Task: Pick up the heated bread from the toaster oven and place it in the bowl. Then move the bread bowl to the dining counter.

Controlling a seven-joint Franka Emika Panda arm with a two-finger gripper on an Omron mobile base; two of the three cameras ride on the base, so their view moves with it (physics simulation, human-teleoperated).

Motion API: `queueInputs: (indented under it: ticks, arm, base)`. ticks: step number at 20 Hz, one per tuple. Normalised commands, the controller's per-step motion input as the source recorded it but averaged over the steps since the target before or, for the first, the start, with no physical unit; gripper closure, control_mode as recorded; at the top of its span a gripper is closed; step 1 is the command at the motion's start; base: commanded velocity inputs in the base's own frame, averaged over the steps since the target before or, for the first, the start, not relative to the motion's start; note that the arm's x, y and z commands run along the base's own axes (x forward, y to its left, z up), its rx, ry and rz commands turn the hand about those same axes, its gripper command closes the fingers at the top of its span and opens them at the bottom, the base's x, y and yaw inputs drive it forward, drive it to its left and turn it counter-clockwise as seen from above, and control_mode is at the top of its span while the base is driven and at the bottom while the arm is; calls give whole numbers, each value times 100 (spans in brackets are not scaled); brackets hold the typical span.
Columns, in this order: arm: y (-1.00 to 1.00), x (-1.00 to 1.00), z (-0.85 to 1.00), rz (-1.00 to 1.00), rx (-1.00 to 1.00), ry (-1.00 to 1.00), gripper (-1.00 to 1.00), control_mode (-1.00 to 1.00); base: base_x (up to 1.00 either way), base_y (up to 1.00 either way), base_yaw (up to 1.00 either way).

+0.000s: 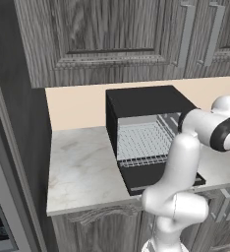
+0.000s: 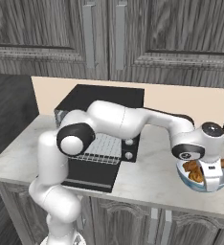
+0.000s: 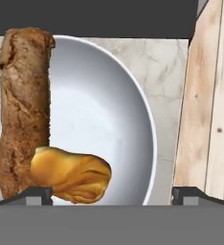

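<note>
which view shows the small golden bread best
The hand view: the golden bread lies close up in the bowl, beside the long brown loaf. The right base view gives brownish lumps in the bowl, half behind the pincer. The left base view has the bowl cut off.

The white arm (image 2: 118, 119) rises from the base, bends at a dark-capped elbow and reaches out level to its right side. At the far end the wrist turns downward, so the hand points straight down. The gripper (image 2: 212, 184) hangs below the wrist with its jaws spread wide and nothing between them. In the hand view the two dark fingertips (image 3: 35, 194) stand far apart at the bottom edge, both free of contact.
</note>
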Motion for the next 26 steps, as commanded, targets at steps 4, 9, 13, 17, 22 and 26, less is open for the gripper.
queueInputs:
  ticks: [4,9,13,17,22,26]
  arm:
    - [-9,0,-51,0,3,3,-100,-100]
    - [-3,0,-37,0,2,0,-100,-100]
    - [0,4,-32,0,0,0,-100,-100]
    - [-6,-18,8,0,0,-9,-100,-100]
    - [-21,-1,0,-4,0,0,-100,-100]
    - [-27,0,0,-3,0,0,-100,-100]
  base:
    - [0,0,0]
    - [0,0,0]
    - [0,0,0]
    - [0,0,0]
    - [0,0,0]
    - [0,0,0]
